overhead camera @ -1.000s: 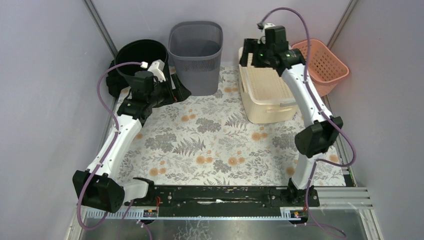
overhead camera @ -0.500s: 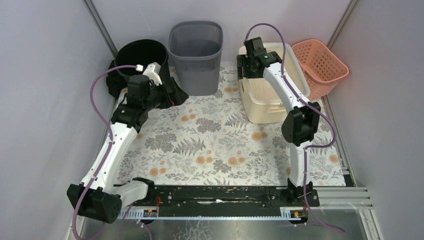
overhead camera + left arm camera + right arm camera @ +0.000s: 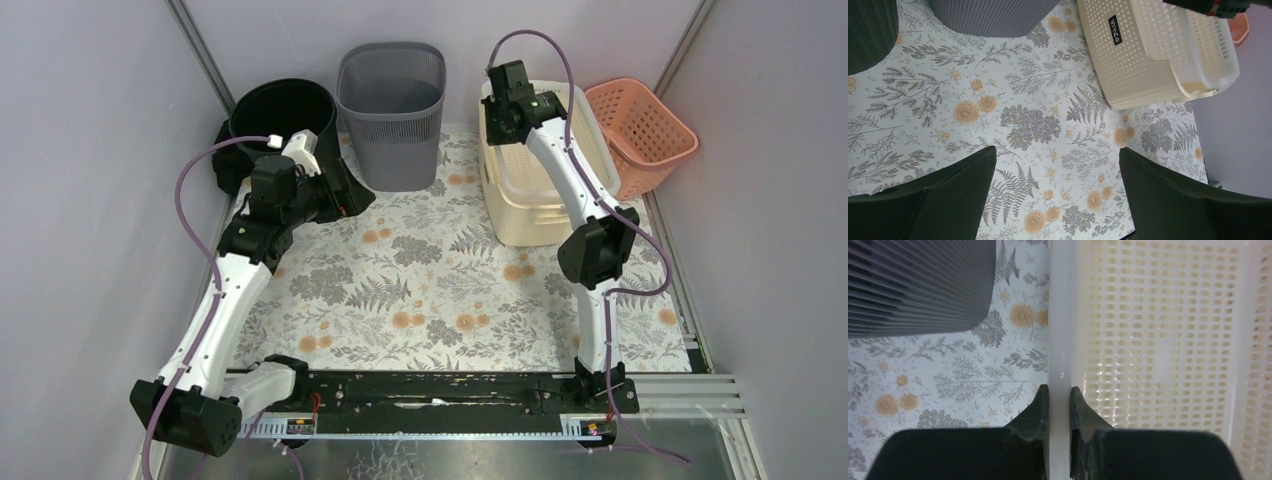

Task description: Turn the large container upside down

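Note:
The large container is a cream perforated basket (image 3: 540,195), standing upright and open at the back right of the floral mat. My right gripper (image 3: 497,110) reaches down over its back left corner. In the right wrist view this gripper (image 3: 1059,390) is shut on the basket's white left rim (image 3: 1059,315), one finger outside and one inside the mesh wall (image 3: 1158,340). My left gripper (image 3: 345,195) hovers over the mat at the left, open and holding nothing. Through its wide-apart fingers (image 3: 1058,152) I see only the mat, with the cream basket (image 3: 1153,55) farther off.
A grey ribbed bin (image 3: 392,105) stands just left of the basket, close to the gripped rim. A black bucket (image 3: 283,110) sits at the back left behind my left arm. A pink basket (image 3: 640,130) is wedged against the right wall.
My right arm came down to the basket's left rim, and the fingers closed on that rim. My left arm shifted only slightly.

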You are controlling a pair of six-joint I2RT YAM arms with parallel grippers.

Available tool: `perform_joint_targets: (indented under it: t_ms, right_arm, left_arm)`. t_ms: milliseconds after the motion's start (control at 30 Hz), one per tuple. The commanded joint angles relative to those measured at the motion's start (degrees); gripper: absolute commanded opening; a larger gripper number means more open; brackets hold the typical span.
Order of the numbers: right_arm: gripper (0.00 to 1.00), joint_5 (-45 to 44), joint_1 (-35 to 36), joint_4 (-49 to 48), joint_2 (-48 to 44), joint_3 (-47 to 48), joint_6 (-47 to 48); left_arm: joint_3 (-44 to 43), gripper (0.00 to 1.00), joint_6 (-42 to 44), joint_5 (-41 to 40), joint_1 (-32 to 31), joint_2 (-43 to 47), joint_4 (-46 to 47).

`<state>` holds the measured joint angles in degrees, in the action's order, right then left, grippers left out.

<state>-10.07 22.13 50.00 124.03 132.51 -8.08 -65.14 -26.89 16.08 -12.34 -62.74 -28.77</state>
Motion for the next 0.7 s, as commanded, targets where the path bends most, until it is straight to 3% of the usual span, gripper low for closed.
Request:
perform_joint_targets:
  t_ms: [0,200,667]
  right_arm:
    - [0.00,-3.82,0.01,-0.07,-4.15,8.59,1.11]
    - [0.00,-3.59,-0.01,-3.04,-13.42,8.10,0.96]
    - [0.00,21.98,-0.04,-16.35,-35.84,-2.83,-12.17]
  left_arm:
    - [-0.04,1.00,-0.87,0.07,-0.23,1.43,-0.49]
    - [-0.90,1.00,-0.78,-0.61,-0.23,2.04,-1.04]
    - [-4.01,1.00,-1.66,-0.85,-0.25,5.62,-2.36]
